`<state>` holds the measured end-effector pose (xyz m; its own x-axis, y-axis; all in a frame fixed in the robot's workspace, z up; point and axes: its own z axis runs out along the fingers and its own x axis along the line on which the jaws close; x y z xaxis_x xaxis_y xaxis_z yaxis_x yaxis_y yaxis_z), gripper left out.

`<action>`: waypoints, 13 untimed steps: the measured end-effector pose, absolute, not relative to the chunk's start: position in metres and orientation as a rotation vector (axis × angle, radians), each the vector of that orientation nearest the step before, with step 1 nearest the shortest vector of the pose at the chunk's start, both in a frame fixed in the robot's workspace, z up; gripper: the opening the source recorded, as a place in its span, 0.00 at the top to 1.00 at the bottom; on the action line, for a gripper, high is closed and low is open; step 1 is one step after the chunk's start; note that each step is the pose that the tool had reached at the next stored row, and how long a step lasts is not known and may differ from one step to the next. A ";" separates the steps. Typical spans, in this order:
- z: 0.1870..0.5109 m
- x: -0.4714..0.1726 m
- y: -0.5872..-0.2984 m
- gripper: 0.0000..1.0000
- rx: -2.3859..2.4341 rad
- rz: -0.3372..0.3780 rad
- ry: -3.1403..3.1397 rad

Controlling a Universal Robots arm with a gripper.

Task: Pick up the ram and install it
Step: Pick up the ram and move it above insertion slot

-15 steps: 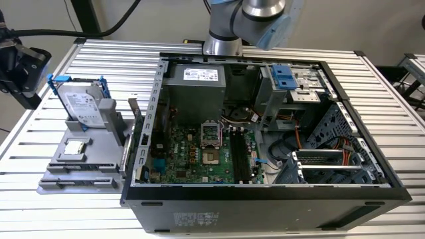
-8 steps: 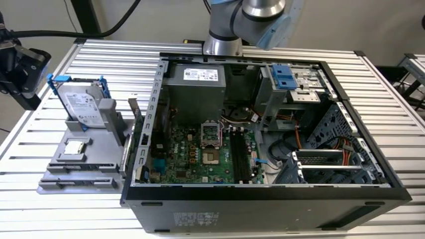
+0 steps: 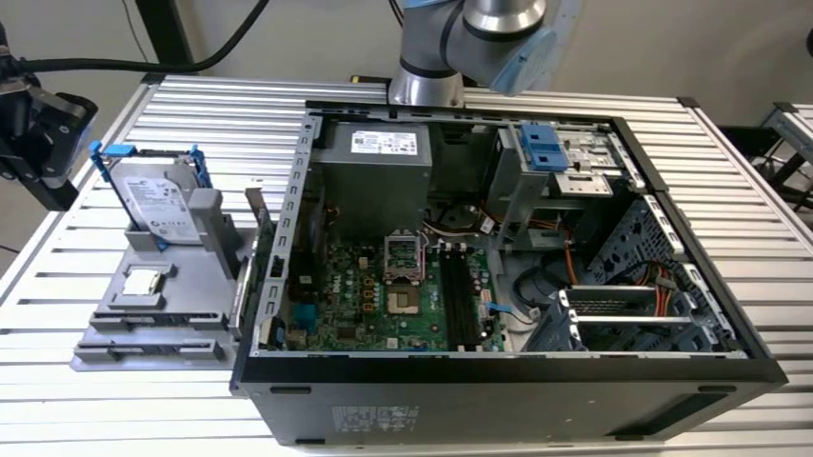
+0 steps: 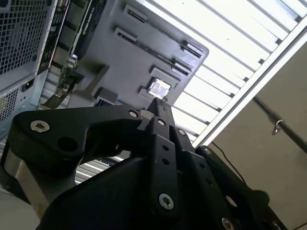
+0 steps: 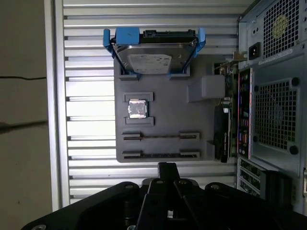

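We see the tool (image 5: 166,167) closed on nothing, fingertips pressed together, over the tabletop (image 5: 86,96). Just ahead of it, on the grey tray (image 5: 168,96), the ram (image 5: 160,154) seems to stand edge-up in the nearest slot. The CPU chip (image 5: 137,109) and hard drive (image 5: 151,55) sit beyond, with the open computer case (image 5: 273,96) alongside.

No print can be read with certainty. The hard drive (image 5: 151,52) carries a white label (image 5: 149,62) with fine lines of text, too small to make out. The power supply (image 3: 375,181) has a white label (image 3: 385,142), and the computer case (image 3: 711,367) has a pale sticker (image 3: 375,419) on its outer wall; both are illegible.
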<state>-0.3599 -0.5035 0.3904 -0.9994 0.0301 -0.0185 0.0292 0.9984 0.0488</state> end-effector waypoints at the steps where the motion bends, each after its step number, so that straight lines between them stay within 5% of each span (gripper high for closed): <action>1: 0.390 -0.360 -0.504 1.00 0.043 0.076 3.121; 13: 0.390 -0.360 -0.504 1.00 -0.252 0.078 3.116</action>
